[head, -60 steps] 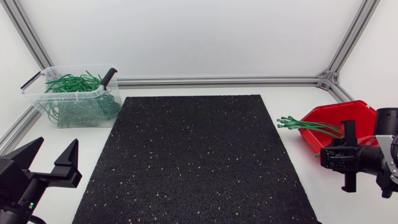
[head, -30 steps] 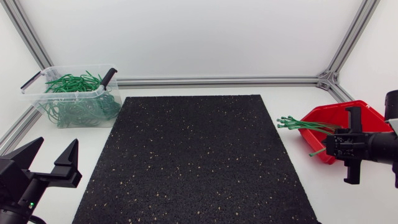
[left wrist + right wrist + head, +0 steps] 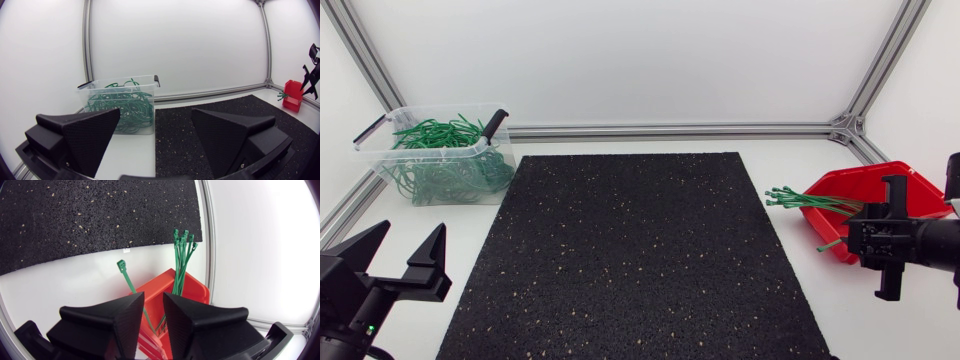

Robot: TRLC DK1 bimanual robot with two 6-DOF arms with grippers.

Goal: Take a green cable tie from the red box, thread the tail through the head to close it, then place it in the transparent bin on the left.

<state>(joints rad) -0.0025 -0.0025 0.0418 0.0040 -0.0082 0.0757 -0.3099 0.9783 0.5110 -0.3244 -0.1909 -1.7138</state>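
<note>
Right pincer (image 3: 153,302) over the red box (image 3: 860,185), left pincer (image 3: 410,232) at the near left of the surface (image 3: 820,320)
A black mat (image 3: 630,250) is spread across the middle; the transparent bin (image 3: 470,152), filled with looped ties (image 3: 440,175), is set at the far left, the red box at the right edge. The left pincer is held wide open and empty. The right pincer is narrowly parted, nothing clamped, one green cable tie (image 3: 122,267) seen running into its gap; the remaining ties (image 3: 810,200) are fanned over the box's lip
</note>
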